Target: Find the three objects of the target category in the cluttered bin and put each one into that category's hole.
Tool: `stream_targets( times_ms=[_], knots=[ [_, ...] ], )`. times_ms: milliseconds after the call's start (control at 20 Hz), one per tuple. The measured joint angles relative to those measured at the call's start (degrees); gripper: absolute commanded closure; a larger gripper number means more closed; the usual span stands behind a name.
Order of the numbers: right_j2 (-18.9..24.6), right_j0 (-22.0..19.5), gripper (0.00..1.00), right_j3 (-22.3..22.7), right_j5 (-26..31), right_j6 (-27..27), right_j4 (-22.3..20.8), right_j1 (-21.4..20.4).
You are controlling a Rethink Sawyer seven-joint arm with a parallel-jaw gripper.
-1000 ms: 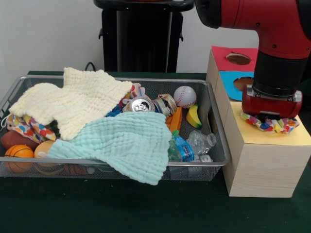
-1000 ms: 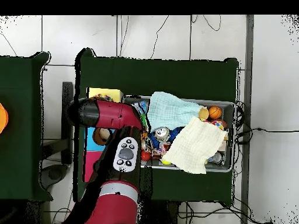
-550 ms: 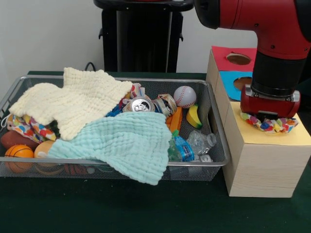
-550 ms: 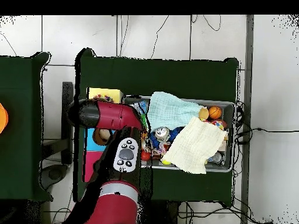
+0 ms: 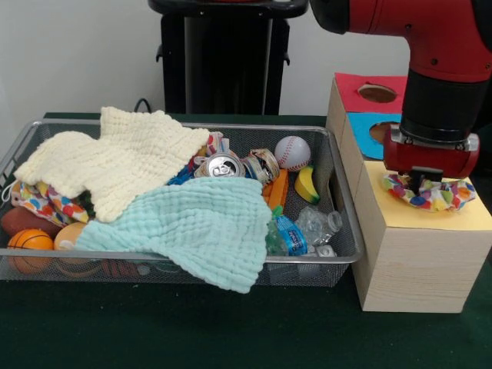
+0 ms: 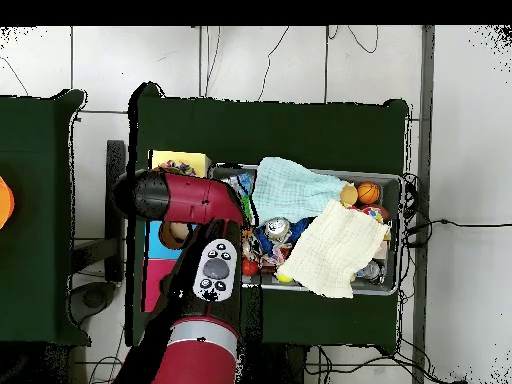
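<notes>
Gripper (image 5: 425,178) stood over the yellow panel (image 5: 430,215) at the near end of the wooden box (image 5: 411,261), directly above a multicoloured cloth (image 5: 429,192) that lay bunched on that panel; whether the jaws were apart or clamped on the cloth could not be told. The box's blue panel (image 5: 367,123) and red panel (image 5: 370,91) lay behind. The wire bin (image 5: 338,223) beside the box held a yellow cloth (image 5: 115,157), mint cloth (image 5: 196,227), baseball (image 5: 292,151) and can (image 5: 223,165).

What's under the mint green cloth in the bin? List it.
Along the mint green cloth's edges, a plastic bottle, an orange ball and a basketball stick out. Anything beneath its middle is covered and cannot be seen.
</notes>
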Motion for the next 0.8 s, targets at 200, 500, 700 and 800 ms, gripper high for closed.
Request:
stream_targets(
  times_ms=[200,500,700,800],
  knots=[
    [-0.02,0.03,1.0,0.38,0.99,0.0,0.0,-1.33],
    [-0.08,0.11,1.0,0.85,2.99,0.0,-0.01,-3.09],
    [-0.09,0.11,1.0,1.14,3.35,0.0,-0.05,-4.0],
    [-0.09,0.11,1.0,1.22,3.35,0.0,-0.12,-4.25]
  ],
)
